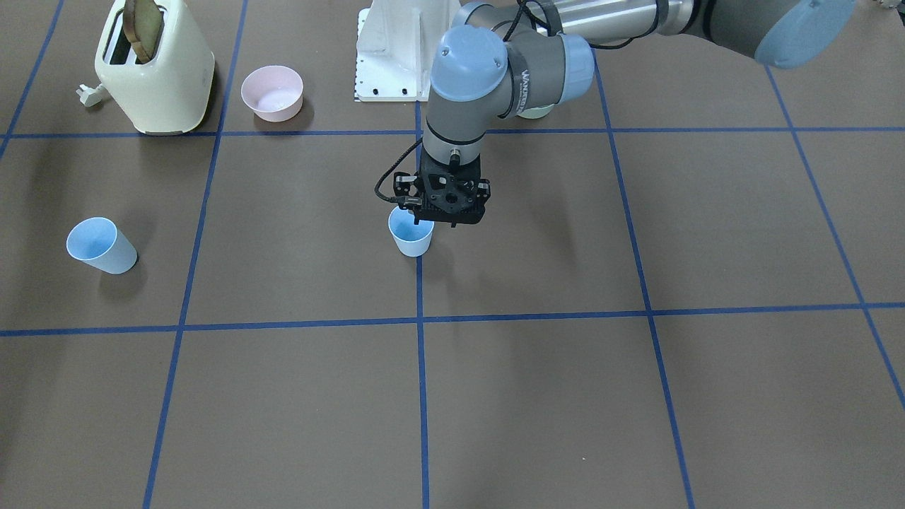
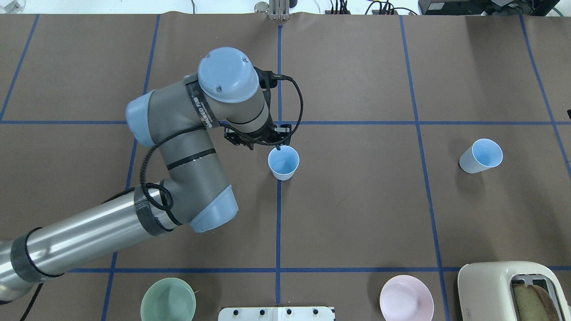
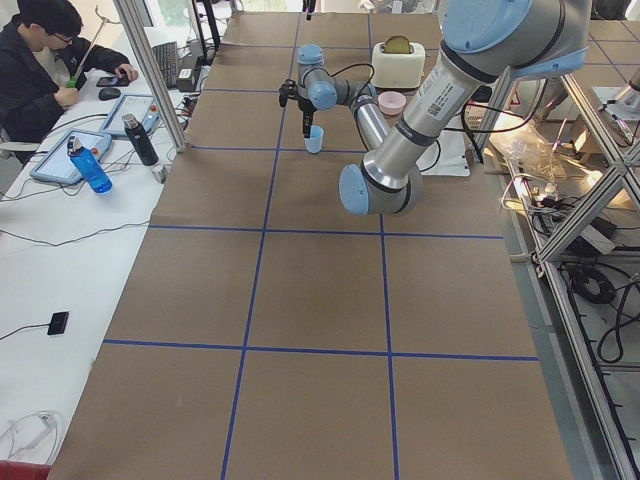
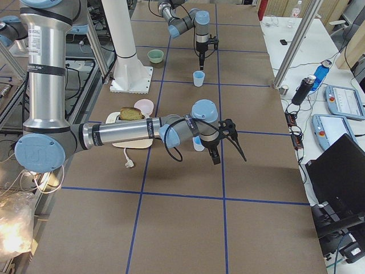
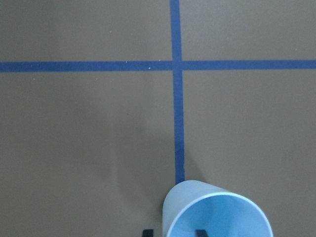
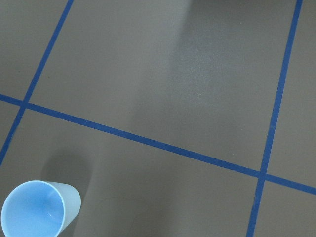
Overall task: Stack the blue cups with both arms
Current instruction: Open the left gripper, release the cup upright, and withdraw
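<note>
Seen from the table's right end, near to far

- right arm (image 4: 125,132): nearest. Forearm runs level across the view, well above the table (image 2: 357,214), with the wrist bent so the tool slants downward. right gripper (image 4: 229,155) shows only in this side view, its fingers wide open. Nothing seen in it
- second blue cup (image 2: 481,156): stands mouth up on bare brown paper on the robot's right side, nothing touching it. It sits at the lower left corner of the right wrist camera's view
- toaster (image 2: 504,290), cream, slice of bread in a slot, at the robot-side edge. pink bowl (image 2: 406,298) just beside it
- white pedestal base (image 2: 276,314) at mid-edge, green bowl (image 2: 168,299) beyond it
- left arm (image 2: 187,151): farthest. The silver tube comes in low from the robot's left, the grey links fold back at the elbow, and the last joint sits blue cap up with the tool pointing straight down
- left gripper (image 5: 173,232): jaws a little apart, straddling the cup's wall at the rim. One finger (image 5: 200,232) is inside the mouth and the other outside. Not pinched onto the wall
- centre blue cup (image 2: 283,161): upright on the long blue tape line, just to the robot's side of a tape crossing, well apart from the other cup
</note>
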`<move>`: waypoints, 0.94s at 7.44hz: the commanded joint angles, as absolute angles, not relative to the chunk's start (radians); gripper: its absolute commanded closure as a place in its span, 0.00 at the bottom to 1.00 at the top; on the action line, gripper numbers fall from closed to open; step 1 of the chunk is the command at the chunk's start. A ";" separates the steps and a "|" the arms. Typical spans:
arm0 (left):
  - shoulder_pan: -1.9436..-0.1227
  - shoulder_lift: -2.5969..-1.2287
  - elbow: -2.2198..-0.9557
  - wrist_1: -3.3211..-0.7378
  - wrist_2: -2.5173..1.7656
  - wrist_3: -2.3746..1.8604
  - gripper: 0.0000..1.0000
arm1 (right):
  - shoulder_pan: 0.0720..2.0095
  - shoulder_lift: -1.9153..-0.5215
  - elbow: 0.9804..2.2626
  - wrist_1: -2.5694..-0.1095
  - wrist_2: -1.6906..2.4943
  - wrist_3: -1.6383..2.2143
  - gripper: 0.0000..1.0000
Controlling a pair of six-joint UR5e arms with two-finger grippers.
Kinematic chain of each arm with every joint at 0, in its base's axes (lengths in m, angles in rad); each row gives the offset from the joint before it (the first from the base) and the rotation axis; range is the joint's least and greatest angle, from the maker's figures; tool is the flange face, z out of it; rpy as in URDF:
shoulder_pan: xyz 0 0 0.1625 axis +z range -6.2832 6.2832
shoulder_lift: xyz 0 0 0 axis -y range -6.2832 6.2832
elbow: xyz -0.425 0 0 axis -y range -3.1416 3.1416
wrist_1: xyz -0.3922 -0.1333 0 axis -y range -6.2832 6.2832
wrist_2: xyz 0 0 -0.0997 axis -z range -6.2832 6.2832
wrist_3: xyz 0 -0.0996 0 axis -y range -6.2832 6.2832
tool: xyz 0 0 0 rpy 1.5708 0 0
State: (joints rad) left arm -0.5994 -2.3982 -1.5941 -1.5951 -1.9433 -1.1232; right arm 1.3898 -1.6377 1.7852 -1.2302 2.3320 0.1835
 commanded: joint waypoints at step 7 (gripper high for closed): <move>-1.387 -1.840 -1.626 -1.500 -2.308 0.042 0.01 | 1.277 -1.542 1.796 -1.241 2.323 0.455 0.00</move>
State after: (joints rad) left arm -1.2642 -1.9222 -1.6861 -1.4899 -2.2588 -0.1421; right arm 1.3196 -1.5742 1.7957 -1.2365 2.3391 0.3903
